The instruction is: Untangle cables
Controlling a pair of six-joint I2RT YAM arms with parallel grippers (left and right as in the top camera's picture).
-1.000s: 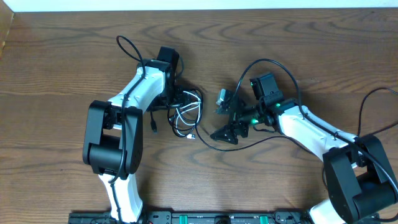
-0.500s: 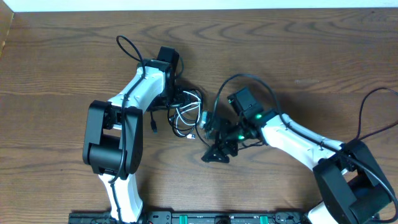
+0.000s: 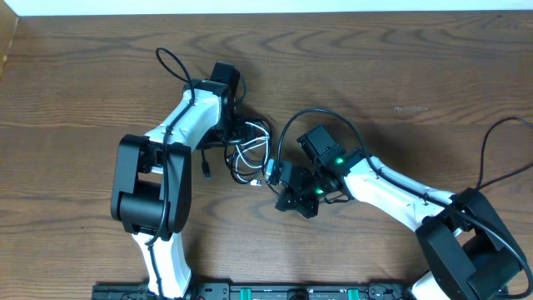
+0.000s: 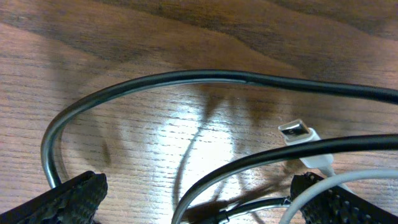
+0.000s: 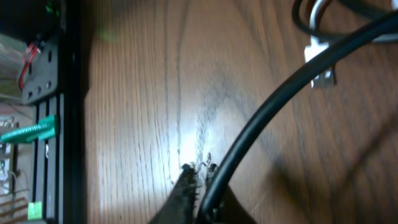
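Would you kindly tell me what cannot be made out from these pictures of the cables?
Overhead: where the thin black cable and thin white cable cross, hidden under the left pincer.
Left wrist: both cables' far ends, cut off by the frame edges.
Right wrist: how deep the right pincer holds the black cable, blurred and cut off by the bottom edge.

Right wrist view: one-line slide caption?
Right gripper shut on the black cable, white plug lying beyond on the wooden table.
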